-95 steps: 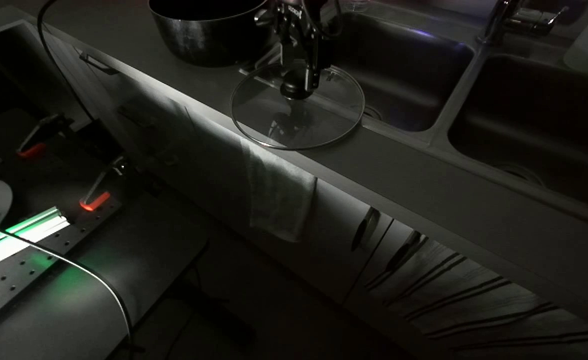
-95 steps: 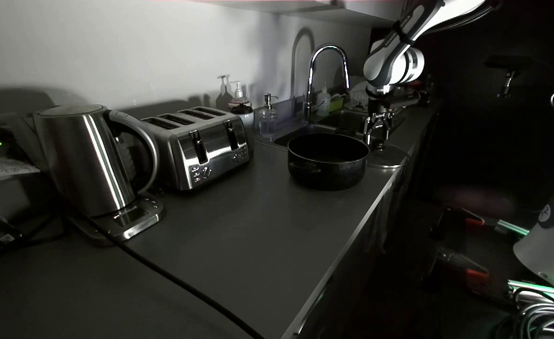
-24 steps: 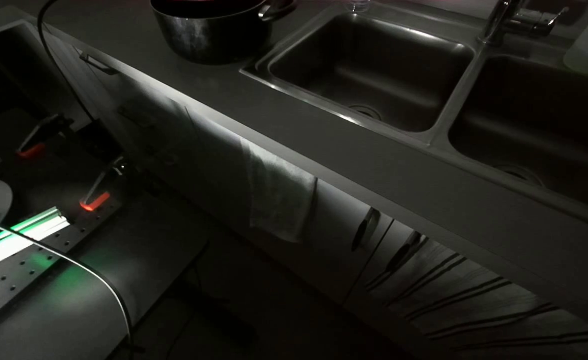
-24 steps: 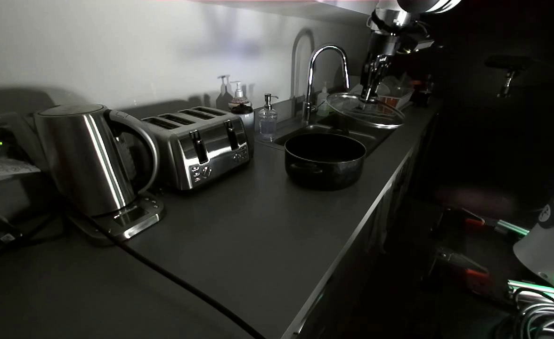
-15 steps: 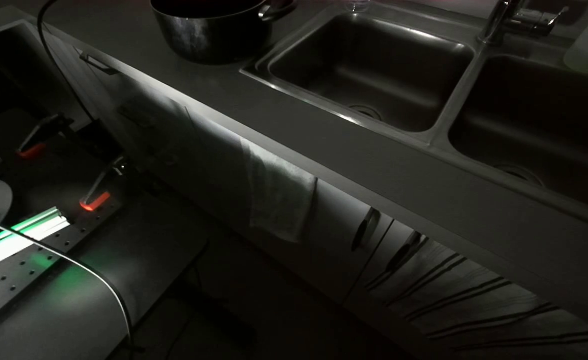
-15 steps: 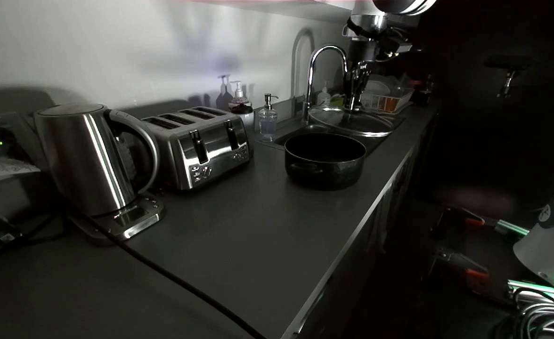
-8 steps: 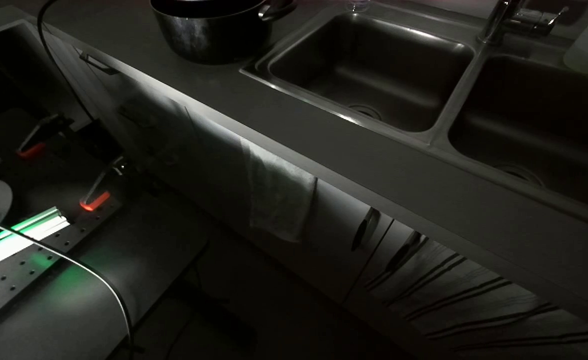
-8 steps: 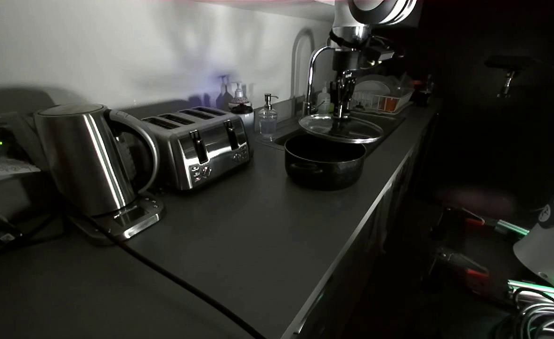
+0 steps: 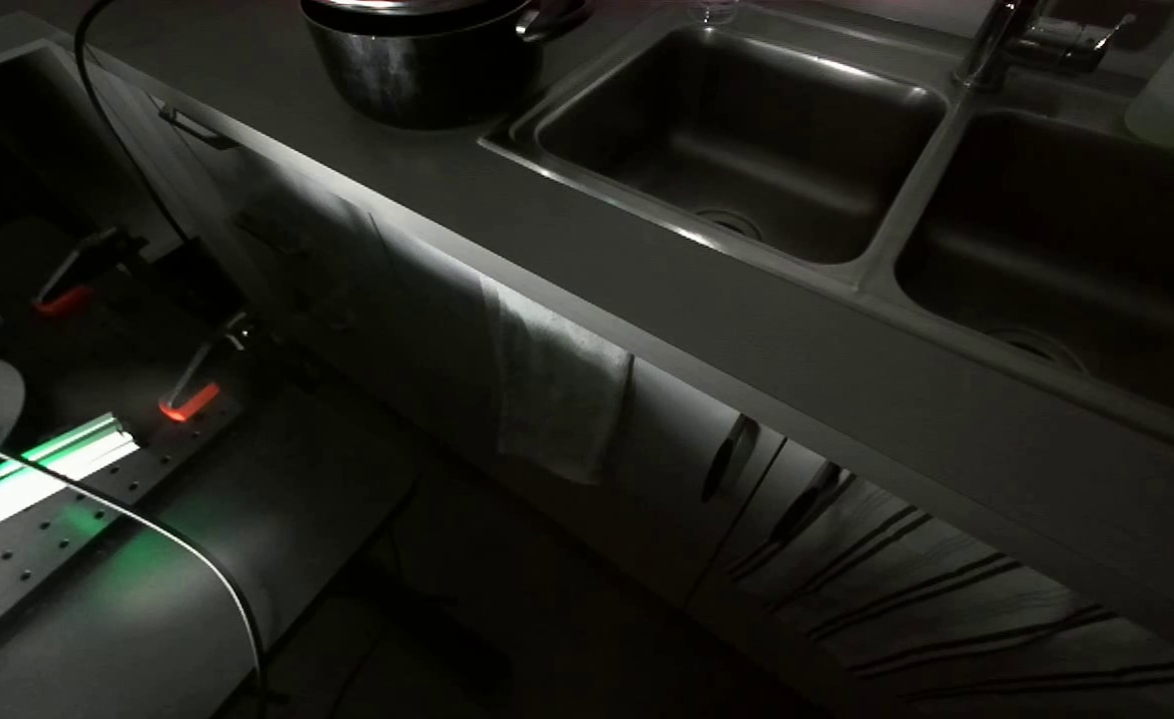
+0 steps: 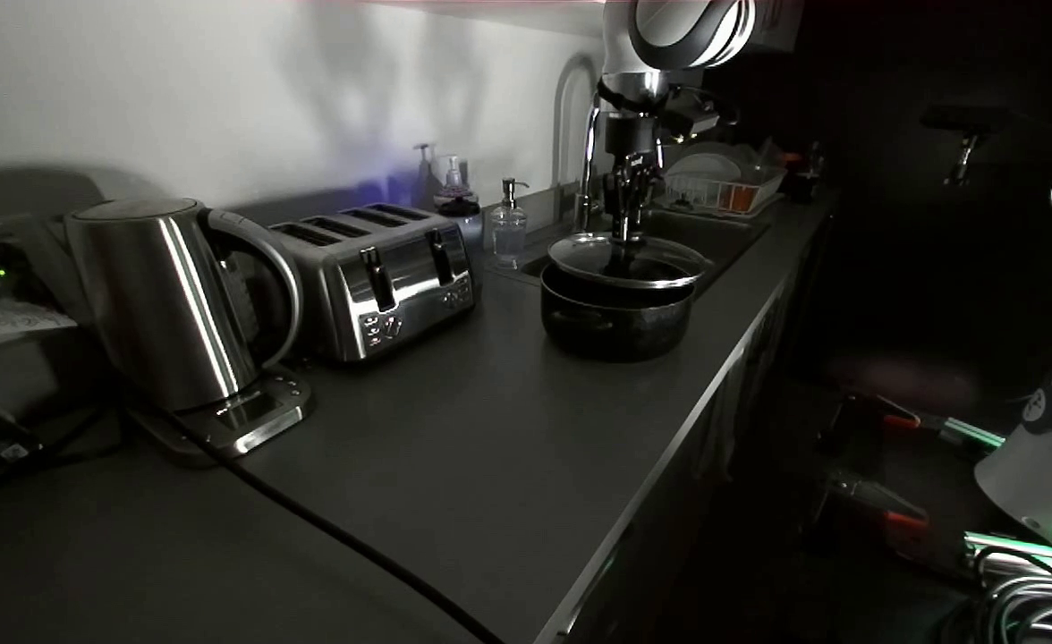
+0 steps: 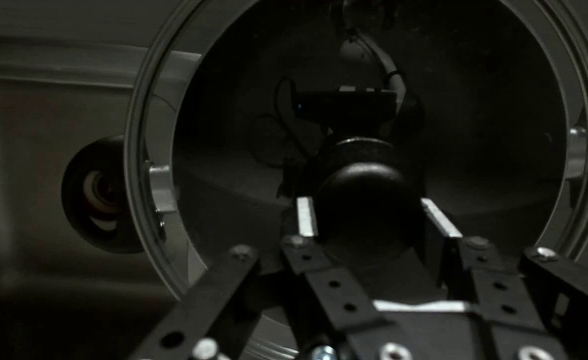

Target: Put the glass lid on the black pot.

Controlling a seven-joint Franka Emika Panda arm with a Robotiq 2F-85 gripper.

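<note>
When lowering the glass lid, poised over the black pot but not visibly seated, expect stiff, probably slippery, breakable glass of modest weight; hold by the dark knob, now clamped in the gripper.

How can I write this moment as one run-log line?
gripper: closed on knob; glass lid: held over black pot; status: not seated

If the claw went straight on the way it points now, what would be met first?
The black pot, probably: the claw points down, holding the glass lid over it, so the lid would touch its rim first. The gap is hard to judge.
</note>
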